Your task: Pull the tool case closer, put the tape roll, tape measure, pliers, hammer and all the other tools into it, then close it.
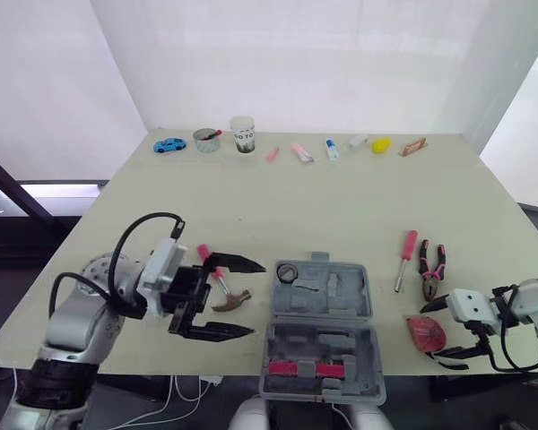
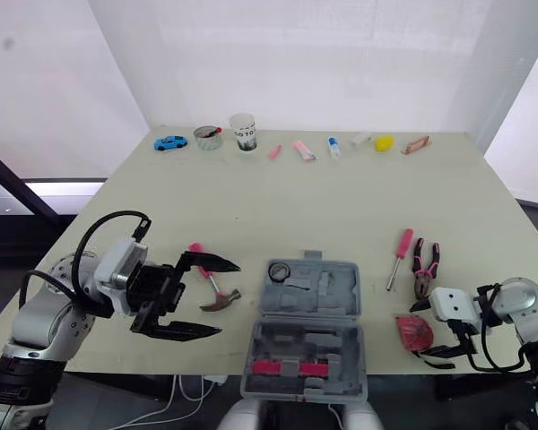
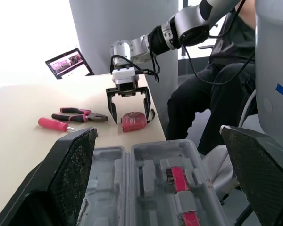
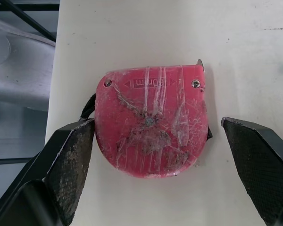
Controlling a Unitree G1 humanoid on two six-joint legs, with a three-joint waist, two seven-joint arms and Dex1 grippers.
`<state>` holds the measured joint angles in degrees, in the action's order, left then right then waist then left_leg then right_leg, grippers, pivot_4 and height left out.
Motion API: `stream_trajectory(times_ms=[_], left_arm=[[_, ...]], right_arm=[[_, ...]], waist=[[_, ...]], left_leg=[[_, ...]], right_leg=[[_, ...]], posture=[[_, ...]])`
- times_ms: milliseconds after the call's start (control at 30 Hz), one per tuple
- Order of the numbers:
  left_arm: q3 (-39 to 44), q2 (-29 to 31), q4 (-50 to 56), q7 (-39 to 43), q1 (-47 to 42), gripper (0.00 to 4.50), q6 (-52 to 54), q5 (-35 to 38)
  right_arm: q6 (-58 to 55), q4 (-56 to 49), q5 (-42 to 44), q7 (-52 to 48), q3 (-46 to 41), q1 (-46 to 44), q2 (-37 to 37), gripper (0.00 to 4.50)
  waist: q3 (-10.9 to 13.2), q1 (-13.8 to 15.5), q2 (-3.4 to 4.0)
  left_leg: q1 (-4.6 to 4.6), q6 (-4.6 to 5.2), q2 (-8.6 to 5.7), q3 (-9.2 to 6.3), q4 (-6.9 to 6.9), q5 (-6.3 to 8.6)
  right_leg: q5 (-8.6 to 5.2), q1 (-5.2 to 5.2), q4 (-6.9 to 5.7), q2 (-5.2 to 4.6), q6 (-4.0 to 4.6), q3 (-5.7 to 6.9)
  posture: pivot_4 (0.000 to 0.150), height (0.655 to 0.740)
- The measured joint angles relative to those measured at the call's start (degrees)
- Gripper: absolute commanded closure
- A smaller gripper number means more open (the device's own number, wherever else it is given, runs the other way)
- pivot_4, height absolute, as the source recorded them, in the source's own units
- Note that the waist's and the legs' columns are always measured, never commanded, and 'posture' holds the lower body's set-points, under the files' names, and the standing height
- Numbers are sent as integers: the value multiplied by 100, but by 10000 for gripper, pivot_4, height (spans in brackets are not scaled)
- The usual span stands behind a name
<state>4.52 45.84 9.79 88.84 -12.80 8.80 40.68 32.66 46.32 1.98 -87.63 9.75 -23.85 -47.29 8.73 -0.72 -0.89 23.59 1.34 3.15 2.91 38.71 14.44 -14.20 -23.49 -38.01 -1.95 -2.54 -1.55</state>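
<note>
Your tape measure (image 4: pixel 151 127) lies flat on the table (image 1: pixel 341 206) near its front edge, just to the right of the open tool case (image 1: pixel 359 296). The right gripper (image 1: pixel 428 336) is spread wide around it, one finger (image 4: pixel 70 160) on each side, and neither appears to touch the red shell yet. So the step in hand looks like picking up the tape measure.

Next you need to close squarely on its two flat edges, lift it clear, carry it left and set it into a free pocket of the case. Watch the strap at its side so it doesn't snag.

The case sits at the front of the table with its lid laid open. A dark ring (image 1: pixel 287 271) in its far-left pocket looks like the tape roll.

Left of the case lies the hammer (image 1: pixel 220 282), clear of the fingers of your left gripper (image 1: pixel 258 298), which is released too and holds nothing. The pliers (image 1: pixel 430 269) and a screwdriver (image 1: pixel 405 258) wait beyond the tape measure, still outside the case.
</note>
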Motion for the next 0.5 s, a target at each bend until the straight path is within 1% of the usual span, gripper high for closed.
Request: stream_trajectory(times_ms=[33,67,100,133,167,400,500], left_arm=[[2,21,-47,1,-46,0,-18,1],[-2,33,-55,5,-57,0,-58,4],[-11,42,-131,7,-58,0,-119,4],[-12,43,-148,7,-58,0,-131,4],[-21,43,-166,8,-58,0,-163,4],[-63,48,-228,12,-58,0,-294,4],[-73,48,-266,14,-58,0,-329,3]], right_arm=[[-3,0,0,2,1,0,2,4101],[-14,0,0,1,1,0,14,5340],[-36,1,1,-12,19,0,49,8985],[-35,2,1,-12,25,0,50,11192],[-19,6,-3,-9,26,0,50,15323],[-4,21,13,48,22,18,48,15324],[-131,-147,79,96,-17,129,23,15324]], waist=[[0,1,0],[0,1,0],[0,0,1],[0,0,1],[0,0,1],[0,0,1],[0,1,1]], left_leg=[[0,0,0,0,0,0],[0,0,0,2,0,0],[0,0,0,3,0,0],[0,0,0,3,0,0],[0,0,0,2,0,0],[-1,0,0,3,0,0],[0,0,1,3,0,0]], right_leg=[[0,0,0,0,0,0],[0,0,0,0,0,-1],[0,-1,1,0,0,-2],[0,-1,1,0,0,-2],[0,-1,0,0,0,-2],[0,0,0,0,0,-2],[0,-1,-1,0,0,-2]], posture=[[1500,7400],[1500,7400],[1500,7400],[1500,7400],[1500,7400],[1500,7400],[1500,7400]])
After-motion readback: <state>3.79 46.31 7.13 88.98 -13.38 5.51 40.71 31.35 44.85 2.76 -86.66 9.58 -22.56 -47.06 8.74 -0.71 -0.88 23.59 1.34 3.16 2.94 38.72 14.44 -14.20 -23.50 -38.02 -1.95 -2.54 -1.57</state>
